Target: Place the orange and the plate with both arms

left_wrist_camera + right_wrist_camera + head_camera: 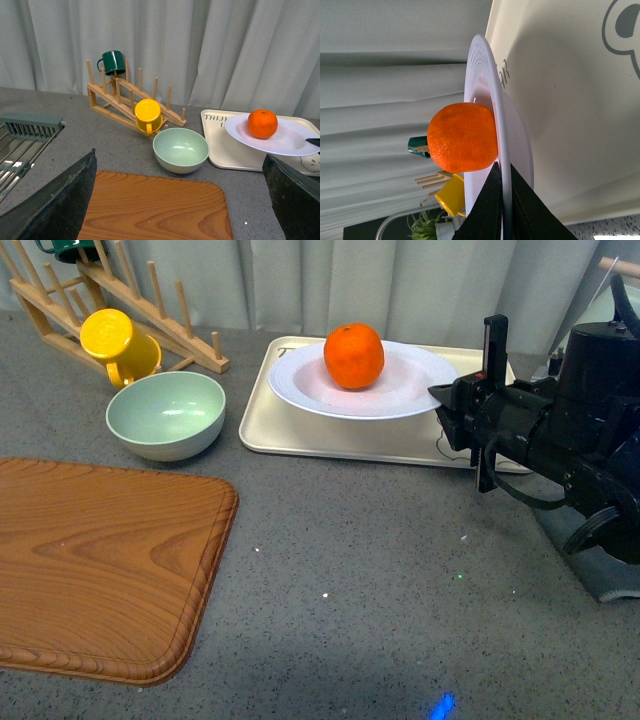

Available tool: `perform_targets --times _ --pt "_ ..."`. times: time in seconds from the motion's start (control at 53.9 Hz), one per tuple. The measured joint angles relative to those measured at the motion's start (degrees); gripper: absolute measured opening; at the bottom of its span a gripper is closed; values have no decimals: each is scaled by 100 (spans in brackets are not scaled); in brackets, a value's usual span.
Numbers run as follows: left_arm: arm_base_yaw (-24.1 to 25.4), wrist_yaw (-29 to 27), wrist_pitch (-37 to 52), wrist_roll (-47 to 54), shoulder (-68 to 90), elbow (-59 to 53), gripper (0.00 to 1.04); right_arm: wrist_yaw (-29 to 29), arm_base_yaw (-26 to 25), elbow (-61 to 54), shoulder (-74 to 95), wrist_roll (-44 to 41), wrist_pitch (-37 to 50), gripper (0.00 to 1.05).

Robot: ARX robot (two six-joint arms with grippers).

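The orange (353, 355) sits in the white plate (400, 395), which is lifted a little above the beige tray (330, 435) at the back. My right gripper (447, 405) is shut on the plate's right rim. In the right wrist view the dark fingers (490, 210) pinch the rim (496, 115) edge-on, with the orange (463, 137) beside them. My left gripper (180, 200) is open and empty above the wooden board (155, 207); the left wrist view shows the orange (262, 123) and plate (285, 145) far off to the right.
A pale green bowl (166, 412) stands left of the tray. A yellow mug (118, 345) hangs on the wooden rack (150, 310) at the back left. The wooden board (100, 560) lies at the front left. A metal rack (20, 145) shows in the left wrist view.
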Motion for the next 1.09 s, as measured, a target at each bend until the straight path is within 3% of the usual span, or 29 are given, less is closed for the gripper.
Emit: perform_targets --times 0.538,0.854,1.002,1.095 --pt "0 0 0 0 0 0 98 393 184 778 428 -44 -758 4" --pt "0 0 0 2 0 0 98 660 177 407 42 -866 -1121 51" --pt "0 0 0 0 0 0 98 1235 179 33 -595 -2004 -1340 76" --pt "0 0 0 0 0 0 98 1945 221 -391 -1176 -3311 -1486 96"
